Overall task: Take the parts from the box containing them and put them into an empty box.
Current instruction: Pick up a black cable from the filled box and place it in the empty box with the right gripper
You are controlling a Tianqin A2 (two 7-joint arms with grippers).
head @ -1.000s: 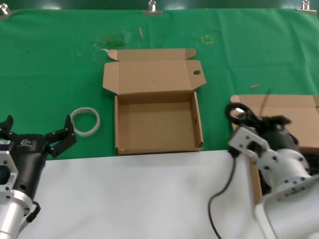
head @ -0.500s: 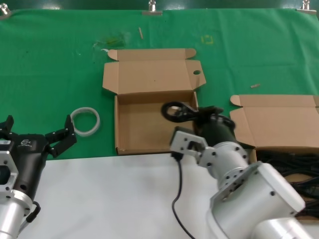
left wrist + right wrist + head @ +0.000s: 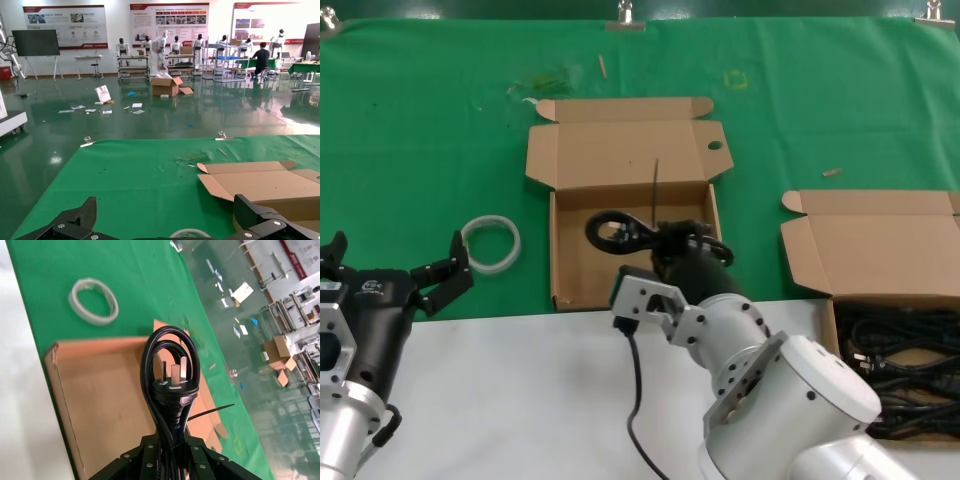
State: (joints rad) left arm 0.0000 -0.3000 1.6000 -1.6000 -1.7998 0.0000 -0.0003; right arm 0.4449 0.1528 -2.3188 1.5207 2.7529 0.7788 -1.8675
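My right gripper (image 3: 665,243) is shut on a black power cord (image 3: 620,232), a bundled cable with a three-pin plug (image 3: 172,382), and holds it over the empty box (image 3: 570,270) in the middle, whose lid (image 3: 620,152) has a small oval hole (image 3: 714,145). The box also shows in the right wrist view (image 3: 100,390), bare inside. The box containing the parts (image 3: 880,250) is at the right, with several black cords (image 3: 900,360) in it. My left gripper (image 3: 390,270) is open and empty at the left near edge.
A white roll of tape (image 3: 490,243) lies on the green cloth left of the empty box; it also shows in the right wrist view (image 3: 93,301). A white sheet (image 3: 520,400) covers the near part of the table. Small scraps (image 3: 545,82) lie at the back.
My right arm has swung left from the cord-filled box, carrying the cord, and now holds it over the middle box. The left arm has not moved.
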